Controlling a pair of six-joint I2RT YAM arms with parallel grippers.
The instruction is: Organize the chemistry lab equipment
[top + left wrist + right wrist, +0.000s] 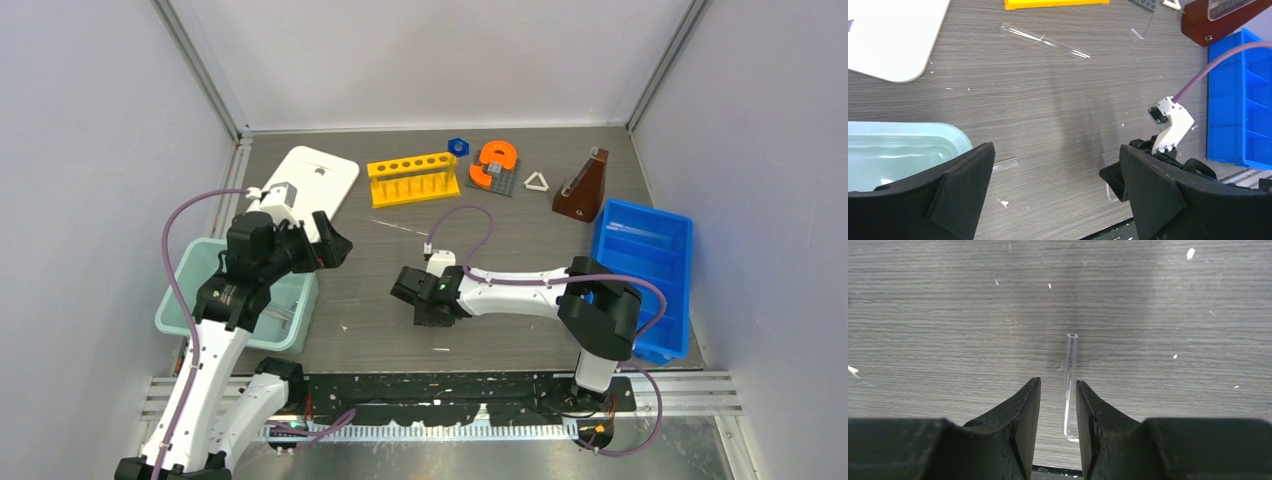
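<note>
My right gripper (pixel 408 298) (pixel 1058 381) is low over the table. Its jaws stand narrowly apart on either side of a small clear tube (pixel 1070 385), which lies flat close to the right finger. My left gripper (pixel 338 243) (pixel 1056 150) is wide open and empty above the table, beside the teal bin (pixel 190 300). A thin clear rod (pixel 398 228) (pixel 1045 42) lies in front of the yellow six-hole rack (pixel 412 178). The blue hexagonal piece (pixel 458 146), white triangle (pixel 537 181) and brown wooden piece (pixel 583 187) stand at the back. I cannot make out the wire tongs.
An orange horseshoe piece (pixel 495 163) on a grey base sits beside the rack. A blue divided bin (pixel 640 265) is at the right, and a white board (pixel 310 180) at the back left. Another clear tube (pixel 1005 163) lies by the teal bin's corner.
</note>
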